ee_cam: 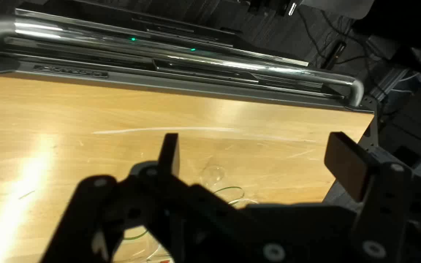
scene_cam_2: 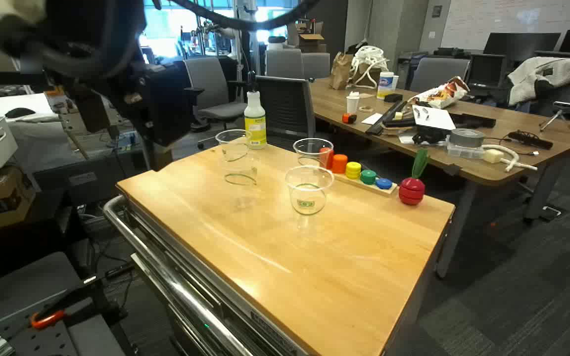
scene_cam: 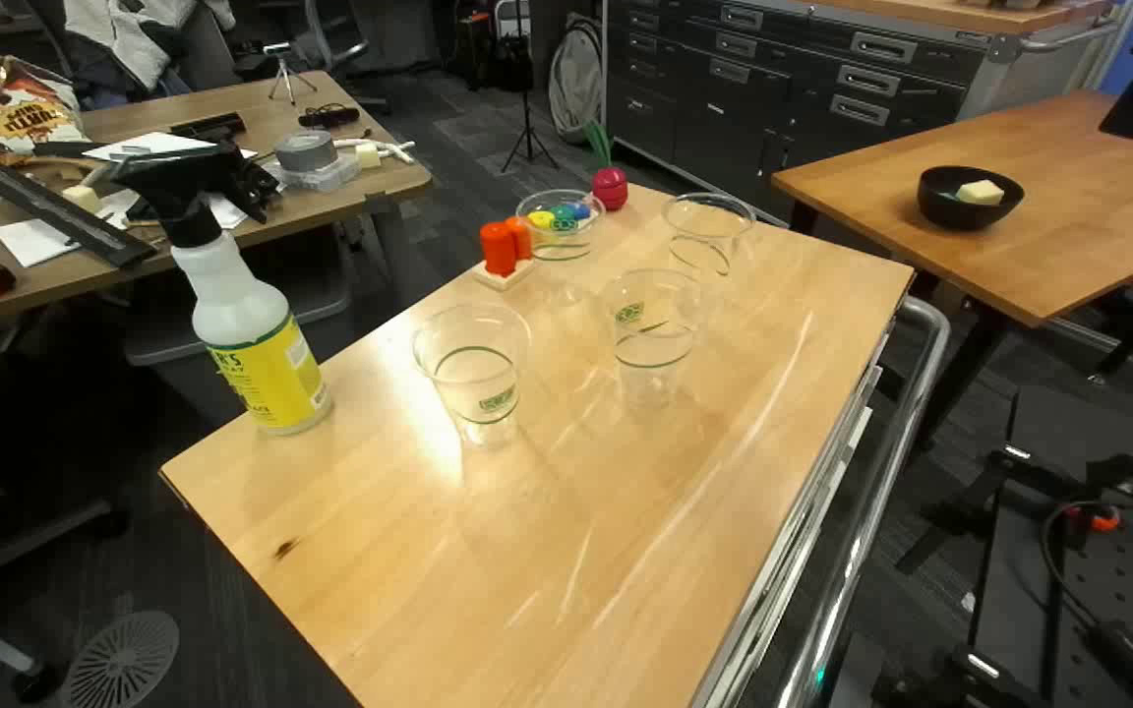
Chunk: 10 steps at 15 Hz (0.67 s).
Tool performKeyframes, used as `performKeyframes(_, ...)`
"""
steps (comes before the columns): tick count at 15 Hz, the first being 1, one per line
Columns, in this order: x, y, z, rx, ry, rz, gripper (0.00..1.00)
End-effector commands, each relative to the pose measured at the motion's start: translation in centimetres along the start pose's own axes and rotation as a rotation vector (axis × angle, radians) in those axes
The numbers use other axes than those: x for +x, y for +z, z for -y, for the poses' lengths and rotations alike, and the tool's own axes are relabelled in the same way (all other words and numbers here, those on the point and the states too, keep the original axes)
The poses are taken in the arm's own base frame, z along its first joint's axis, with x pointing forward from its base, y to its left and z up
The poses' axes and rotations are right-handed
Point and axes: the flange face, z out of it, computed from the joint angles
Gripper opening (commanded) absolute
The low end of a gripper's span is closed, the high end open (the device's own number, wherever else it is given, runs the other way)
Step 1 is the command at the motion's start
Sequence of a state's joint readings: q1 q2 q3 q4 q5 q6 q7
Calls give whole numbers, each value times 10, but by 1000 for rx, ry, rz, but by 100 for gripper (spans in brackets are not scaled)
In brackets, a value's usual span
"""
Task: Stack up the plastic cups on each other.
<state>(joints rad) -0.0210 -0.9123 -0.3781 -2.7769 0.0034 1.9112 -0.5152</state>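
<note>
Standing mouth up on the wooden tabletop (scene_cam: 527,560), four clear plastic cups (scene_cam: 650,334) can be counted in an exterior view, each one apart from its neighbours. Such spacing seems useful, because one cup can be taken without pushing another, and the mouths, wider than the bases, should permit that a second cup sinks inside. No cup sits in another, so I judge that the stacking is not yet begun.

One of the two farther cups (scene_cam: 562,246) stands near the row of coloured blocks (scene_cam: 498,251); whether it touches them, I cannot tell. It is perhaps the more delicate one to approach, and a cup farther from the blocks would serve better as base.

The gripper (ee_cam: 257,157) holds nothing: its fingers (ee_cam: 347,166) are spread wide, probably so that they can pass around a cup's wall. In the wrist view a part of a cup shows beyond it, half covered.

The blocks, the red toy radish (scene_cam: 610,189) and the spray bottle (scene_cam: 267,334) stand toward the side opposite to the metal handle (scene_cam: 881,497), presumably to leave the middle for the work. The arm (scene_cam_2: 97,39) appears blurred, at the upper left of an exterior view.
</note>
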Motion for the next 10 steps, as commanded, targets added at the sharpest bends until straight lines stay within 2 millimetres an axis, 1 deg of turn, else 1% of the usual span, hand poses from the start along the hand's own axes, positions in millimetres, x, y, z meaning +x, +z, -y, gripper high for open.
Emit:
performKeyframes(1, 0, 0, 0, 0, 0, 1, 100)
performKeyframes(5, 0, 0, 0, 0, 0, 1, 100)
performKeyframes(7, 20, -1, -4, -13, 7, -11, 100)
performKeyframes(9, 47, -2, -8, -31, 4, -17, 100)
performKeyframes(10, 67, -2, -11, -48, 6, -25, 100)
